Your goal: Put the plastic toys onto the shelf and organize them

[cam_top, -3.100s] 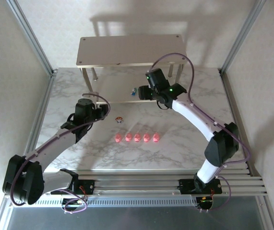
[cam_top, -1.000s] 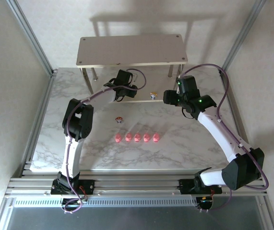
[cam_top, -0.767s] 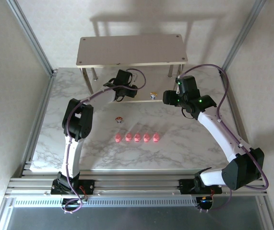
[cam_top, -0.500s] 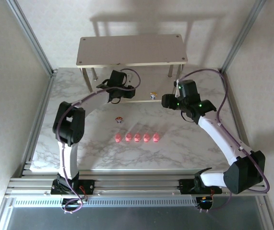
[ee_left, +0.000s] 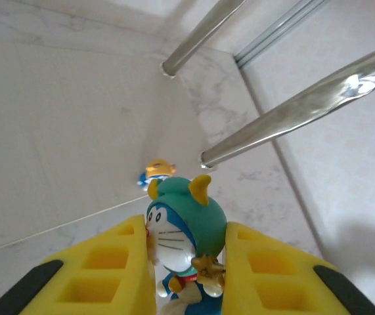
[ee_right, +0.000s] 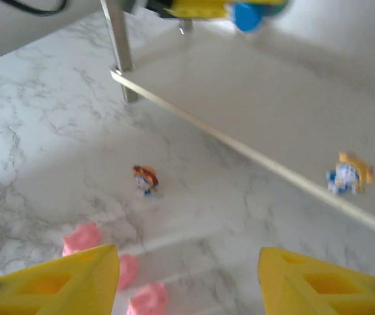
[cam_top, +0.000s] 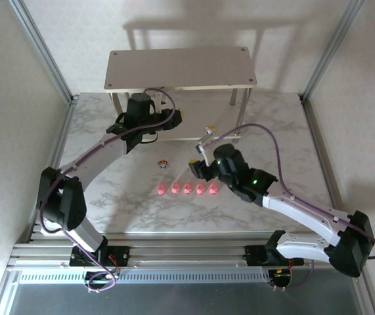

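One orange toy (ee_right: 348,174) on shelf (cam_top: 174,69); left fingers (ee_left: 108,269) pinch teal toy (ee_left: 184,230); right fingers (ee_right: 56,282) apart.

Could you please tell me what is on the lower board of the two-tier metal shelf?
One pale orange-topped figurine sits on the beige lower board. A teal-topped figurine hangs above it, clamped in the left jaws. The upper board covers the back strip from overhead.

- Marble-patterned tabletop (cam_top: 108,203), white with grey veins.
- Aluminium frame post (cam_top: 41,49), slanted, far left; second post (cam_top: 334,42) far right.
- Grooved aluminium rails (cam_top: 187,252) along the near edge.
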Robot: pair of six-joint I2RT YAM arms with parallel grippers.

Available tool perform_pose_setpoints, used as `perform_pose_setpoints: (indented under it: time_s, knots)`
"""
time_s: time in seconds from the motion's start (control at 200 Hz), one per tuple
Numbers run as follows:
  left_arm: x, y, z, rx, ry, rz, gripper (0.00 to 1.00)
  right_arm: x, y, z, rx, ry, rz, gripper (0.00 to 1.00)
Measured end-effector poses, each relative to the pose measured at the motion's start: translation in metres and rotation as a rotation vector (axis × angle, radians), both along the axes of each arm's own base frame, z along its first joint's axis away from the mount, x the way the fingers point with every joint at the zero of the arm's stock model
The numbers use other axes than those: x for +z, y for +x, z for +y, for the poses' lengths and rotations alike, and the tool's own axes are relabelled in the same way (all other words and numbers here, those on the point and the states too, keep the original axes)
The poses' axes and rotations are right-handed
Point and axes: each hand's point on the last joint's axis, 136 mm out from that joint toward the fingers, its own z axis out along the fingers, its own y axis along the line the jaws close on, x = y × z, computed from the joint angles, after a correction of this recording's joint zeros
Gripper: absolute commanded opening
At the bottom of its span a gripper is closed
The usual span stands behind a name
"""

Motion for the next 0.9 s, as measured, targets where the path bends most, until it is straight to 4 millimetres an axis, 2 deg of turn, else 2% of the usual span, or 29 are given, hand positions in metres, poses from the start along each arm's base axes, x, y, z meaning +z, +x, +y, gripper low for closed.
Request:
perform_pose_setpoints:
  time_s: [0.105, 0.22, 0.451, 0.656, 0.771, 0.896]
  knots:
    - [0.019, -0.009, -0.001, -0.002, -0.061, -0.026, 0.15, 0.006, -0.006, 0.025, 0.010, -0.028, -0.154, 0.55]
    - [0.034, -0.021, -0.003, -0.016, -0.113, -0.038, 0.15, 0.006, 0.002, 0.041, -0.036, -0.048, -0.279, 0.51]
    - [0.043, -0.046, -0.005, -0.047, -0.157, -0.031, 0.16, 0.030, 0.027, 0.045, -0.195, -0.080, -0.515, 0.47]
    - [0.059, -0.060, -0.001, -0.057, -0.180, -0.054, 0.16, 0.041, 0.025, 0.056, -0.208, -0.131, -0.632, 0.45]
    - [0.066, -0.066, 0.000, -0.070, -0.193, -0.065, 0.16, 0.062, 0.026, 0.057, -0.226, -0.095, -0.669, 0.44]
    - [0.063, -0.072, 0.002, -0.074, -0.196, -0.054, 0.16, 0.078, 0.026, 0.055, -0.247, -0.075, -0.707, 0.44]
